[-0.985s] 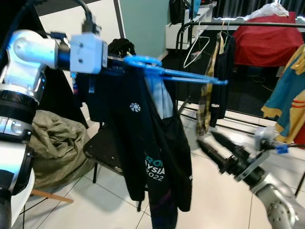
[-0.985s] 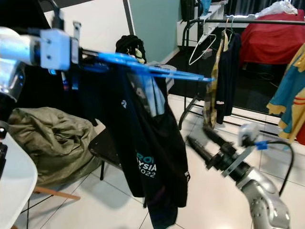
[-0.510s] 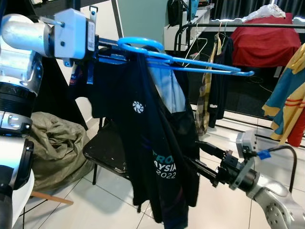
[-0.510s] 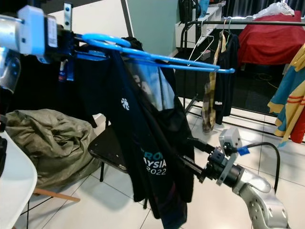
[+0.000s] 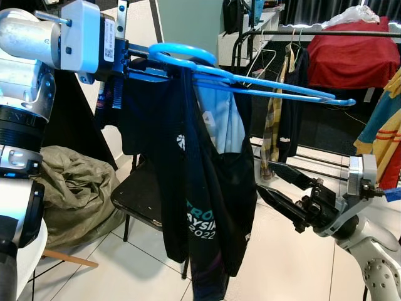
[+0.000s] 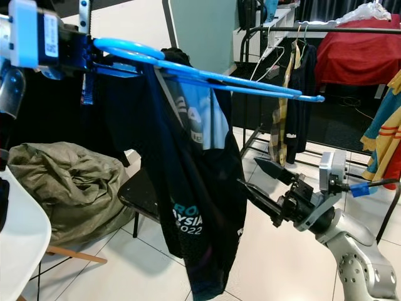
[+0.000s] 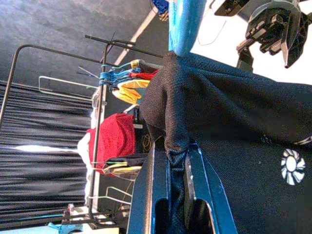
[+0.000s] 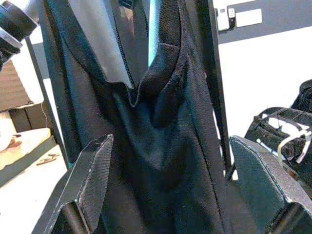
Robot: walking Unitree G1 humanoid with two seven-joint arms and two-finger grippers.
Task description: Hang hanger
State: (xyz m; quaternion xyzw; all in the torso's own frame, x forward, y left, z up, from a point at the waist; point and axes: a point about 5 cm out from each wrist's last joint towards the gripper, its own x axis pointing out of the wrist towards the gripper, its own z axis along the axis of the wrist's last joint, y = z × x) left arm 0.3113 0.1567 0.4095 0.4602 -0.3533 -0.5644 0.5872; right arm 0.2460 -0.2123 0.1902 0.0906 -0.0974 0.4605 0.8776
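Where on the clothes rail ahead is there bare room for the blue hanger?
The rail looks bare right of the dark hanging clothes, in front of the red cover. Its left end is crowded by a white empty hanger, and colourful garments hang at far right.

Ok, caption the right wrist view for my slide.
Open right pincer faces the black shirt draped over the blue hanger held up by the left pincer.

Blue hanger [image 5: 250, 88] in left claw [image 5: 135, 63]
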